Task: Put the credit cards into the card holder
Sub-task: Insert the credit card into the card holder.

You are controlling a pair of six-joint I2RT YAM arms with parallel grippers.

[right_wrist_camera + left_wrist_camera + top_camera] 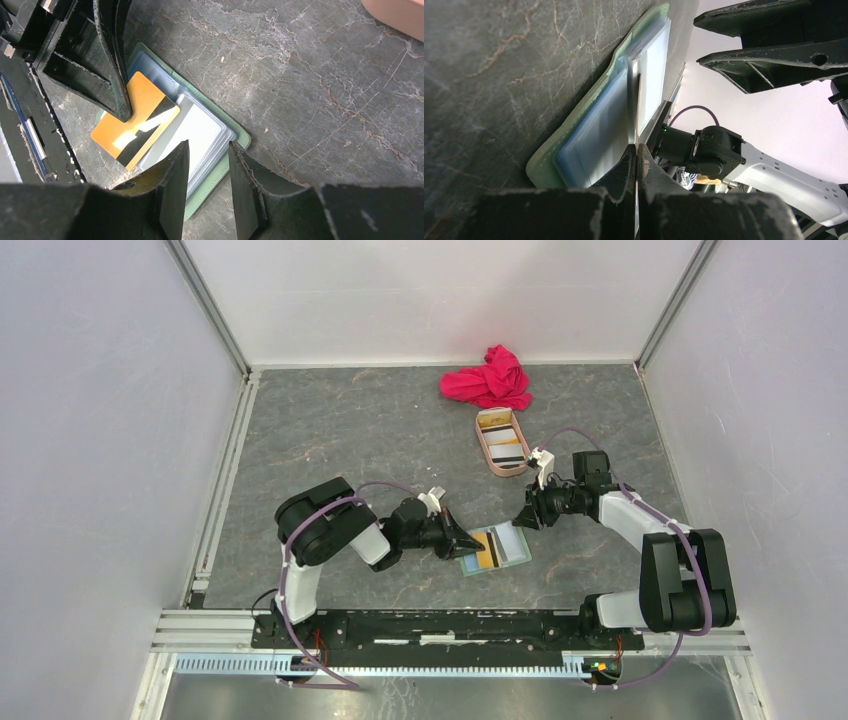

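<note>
The sage-green card holder [512,545] lies open on the table, its clear sleeves facing up [210,135] [594,125]. An orange credit card [485,548] with a black stripe is held tilted over its left half [135,125]. My left gripper [472,544] reaches in low from the left, shut on that card's near edge [636,150]. My right gripper [522,519] hangs open just above the holder's right edge [209,150], holding nothing. More credit cards [506,448], pale with dark stripes, lie in the tray.
The pinkish-tan oval tray [486,445] [395,15] stands behind the holder, to the right of centre. A red cloth [488,380] is bunched against the back wall. White walls close the table on three sides.
</note>
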